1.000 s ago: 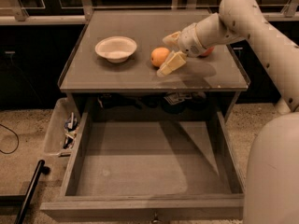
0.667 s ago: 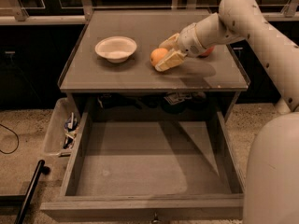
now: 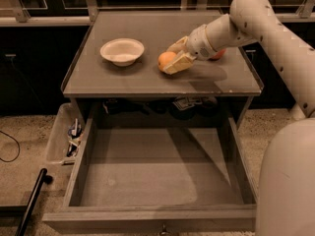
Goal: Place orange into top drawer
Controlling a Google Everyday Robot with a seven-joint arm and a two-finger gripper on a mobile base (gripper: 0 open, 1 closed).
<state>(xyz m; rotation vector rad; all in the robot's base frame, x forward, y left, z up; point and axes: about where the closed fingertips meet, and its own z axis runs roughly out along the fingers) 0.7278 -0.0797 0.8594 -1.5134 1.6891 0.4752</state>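
At upper centre of the frame, the tool brackets the orange on the worktop.
Its two fingers stand apart, one on the far side of the orange and one on the near side; whether they press on it cannot be told. The orange rests on the worktop, near and right of a white bowl. The top drawer stands open across the lower half, well apart from the orange. A reddish fruit shows behind the arm.

No text, label or number can be read — the cream two-finger gripper sits right against the small round orange fruit on the grey tabletop.
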